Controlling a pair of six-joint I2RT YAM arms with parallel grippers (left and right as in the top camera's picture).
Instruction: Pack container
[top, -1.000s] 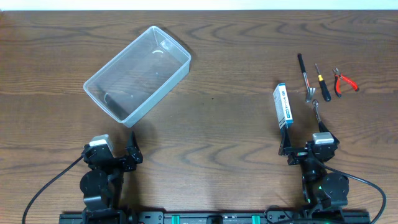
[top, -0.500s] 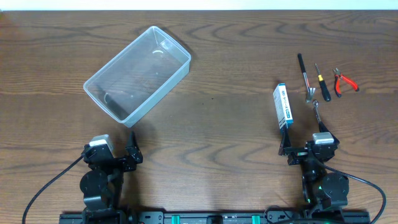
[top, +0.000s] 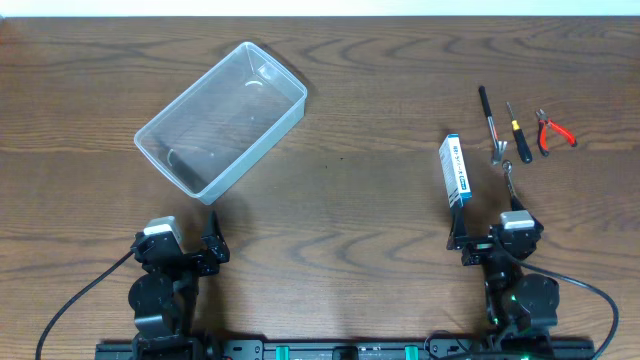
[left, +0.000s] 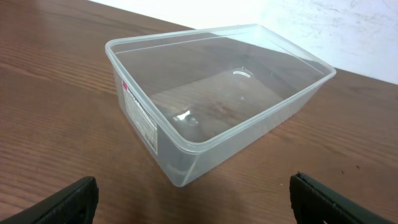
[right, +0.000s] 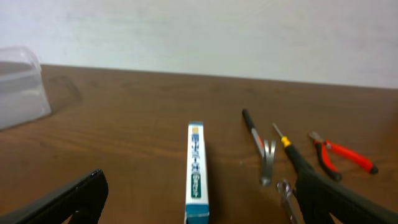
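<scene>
Standing wide apart and gripping nothing, the jaws of the left gripper (top: 185, 248) and right gripper (top: 488, 240) hover at lower left and lower right above the table (top: 340, 210), the clear container (top: 222, 118) lying at ten o'clock and a blue-and-white box (top: 456, 170), screwdriver (top: 518, 140) and red-handled pliers (top: 553, 131) toward three.

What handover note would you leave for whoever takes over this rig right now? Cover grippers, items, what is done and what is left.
Left gripper: open, empty, facing the container.
Right gripper: open, empty, in front of the blue-and-white box.
Container: empty, on the left side of the table.
Box, black-handled tool, screwdriver and red pliers: on the table, right side.
Done: nothing packed.
Left: likely moving every item into the container.
</scene>
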